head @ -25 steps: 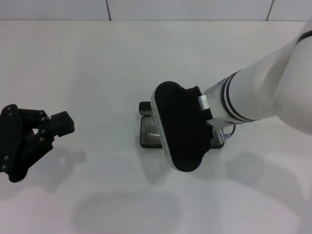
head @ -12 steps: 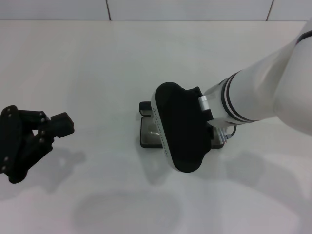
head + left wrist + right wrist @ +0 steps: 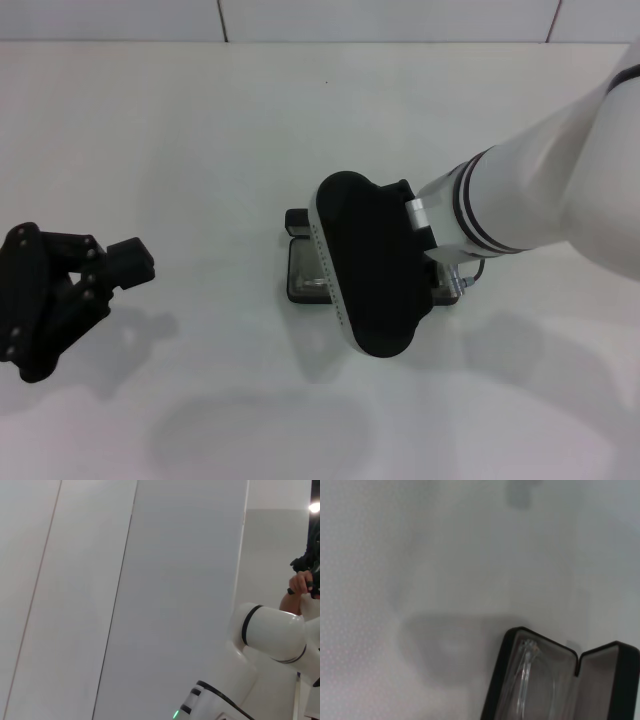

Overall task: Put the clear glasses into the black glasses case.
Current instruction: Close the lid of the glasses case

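The black glasses case lies open at the table's middle, its grey lining showing; most of it is hidden under my right arm's black wrist housing. In the right wrist view the open black glasses case holds the clear glasses, which rest on the lining. In the head view a faint glint of the clear glasses shows inside the case. My right gripper is hidden beneath the wrist housing, directly over the case. My left gripper hangs nearly shut and holds nothing at the far left, well away from the case.
The white table stretches around the case, with a tiled wall behind it. The left wrist view shows only grey wall panels, a white robot arm and a person's hand at the edge.
My left gripper has barely moved. The right arm has barely shifted over the case.
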Controlling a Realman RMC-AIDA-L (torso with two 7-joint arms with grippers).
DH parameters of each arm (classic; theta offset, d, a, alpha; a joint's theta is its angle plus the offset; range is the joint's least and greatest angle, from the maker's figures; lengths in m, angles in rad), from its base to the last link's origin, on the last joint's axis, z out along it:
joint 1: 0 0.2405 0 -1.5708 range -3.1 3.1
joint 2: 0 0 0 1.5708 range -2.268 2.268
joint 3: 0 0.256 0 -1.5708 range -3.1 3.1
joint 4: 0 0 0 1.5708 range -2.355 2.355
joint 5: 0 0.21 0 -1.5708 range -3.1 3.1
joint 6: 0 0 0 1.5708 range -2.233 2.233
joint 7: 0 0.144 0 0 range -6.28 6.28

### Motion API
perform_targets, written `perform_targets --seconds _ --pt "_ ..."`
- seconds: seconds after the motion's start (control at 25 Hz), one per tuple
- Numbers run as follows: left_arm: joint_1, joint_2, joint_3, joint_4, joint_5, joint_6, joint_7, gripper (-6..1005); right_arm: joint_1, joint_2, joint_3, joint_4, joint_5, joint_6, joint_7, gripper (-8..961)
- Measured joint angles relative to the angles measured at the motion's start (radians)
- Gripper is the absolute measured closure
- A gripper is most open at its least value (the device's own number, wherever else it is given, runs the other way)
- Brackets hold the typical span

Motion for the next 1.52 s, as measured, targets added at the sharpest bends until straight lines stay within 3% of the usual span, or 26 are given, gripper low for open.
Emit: perform_targets --seconds 0.24,0.6,1.0,1.16,1.28,1.32,1.36,1.4,1.44,1.52 --pt "0.0 0.0 0.0 0.0 0.003 0.0 0.003 944 -0.012 0.0 -0.021 -0.018 -0.001 -0.006 0.001 804" --pt "0.004 0.0 -0.02 0.0 -0.003 0.0 -0.011 944 -0.121 0.0 0.015 -0.165 0.015 -0.041 -0.005 805" --pt "0.004 -0.005 -0.098 0.002 0.003 -0.005 -0.051 943 -0.325 -0.003 0.257 -0.394 0.297 -0.108 -0.078 805" --pt "-0.023 -0.002 -0.101 0.011 0.004 -0.022 -0.093 940 -0.433 -0.002 0.478 -0.437 0.521 -0.211 -0.181 805" --pt "-0.054 -0.014 -0.102 0.013 0.004 -0.049 -0.108 932 -0.491 -0.001 0.704 -0.402 0.734 -0.308 -0.261 806" --pt "-0.063 -0.019 -0.102 0.014 0.004 -0.061 -0.111 926 -0.491 -0.001 0.704 -0.402 0.734 -0.308 -0.261 806" --pt "-0.076 -0.025 -0.1 0.014 0.006 -0.08 -0.115 919 -0.512 -0.001 0.799 -0.374 0.818 -0.34 -0.293 806" --pt "-0.094 -0.031 -0.098 0.014 0.011 -0.102 -0.118 913 -0.547 -0.001 1.027 -0.274 0.982 -0.408 -0.376 806" --pt "-0.104 -0.034 -0.097 0.015 0.014 -0.113 -0.119 906 -0.551 -0.001 1.074 -0.253 1.011 -0.424 -0.391 806" --pt "-0.143 -0.049 -0.096 0.015 0.036 -0.142 -0.121 758 -0.56 -0.002 1.221 -0.181 1.075 -0.472 -0.437 806"
